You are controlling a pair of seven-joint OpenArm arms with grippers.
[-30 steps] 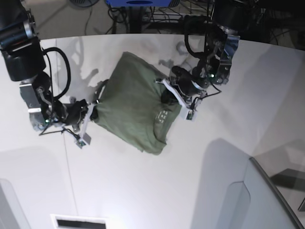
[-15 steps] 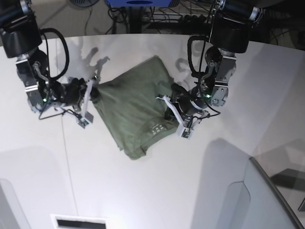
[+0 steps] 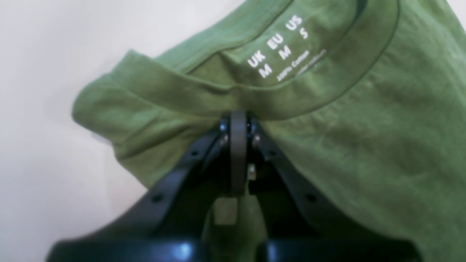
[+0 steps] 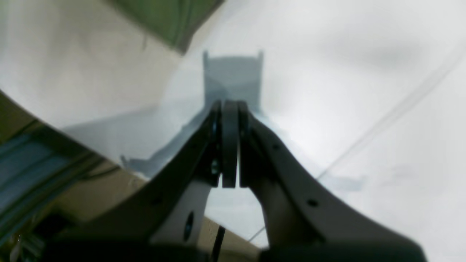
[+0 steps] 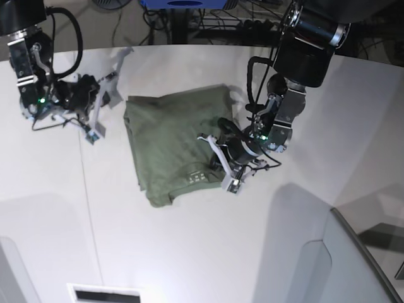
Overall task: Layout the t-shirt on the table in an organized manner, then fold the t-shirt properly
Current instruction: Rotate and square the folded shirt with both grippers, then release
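The olive-green t-shirt (image 5: 170, 142) lies bunched and roughly square on the white table (image 5: 189, 240), its collar and white neck label toward the near right. My left gripper (image 5: 216, 158) is at that collar. In the left wrist view its fingers (image 3: 238, 145) are pressed together just below the collar band, with the shirt's (image 3: 364, 127) green cloth caught between them. My right gripper (image 5: 106, 101) hovers left of the shirt, a small gap away from its edge. The right wrist view shows it (image 4: 229, 109) shut with nothing in it over bare table (image 4: 327, 72); one t-shirt corner (image 4: 164, 18) shows at top left.
A grey translucent panel (image 5: 353, 259) rises at the near right. A thin dark seam (image 5: 85, 189) runs down the table's left part. A white slotted plate (image 5: 104, 293) sits at the near edge. Cables and a stand lie beyond the curved far edge (image 5: 189, 47).
The right gripper has swung away to the far left and no longer touches the shirt's edge. The left gripper has pulled the collar nearer, and the shirt has turned and settled flatter.
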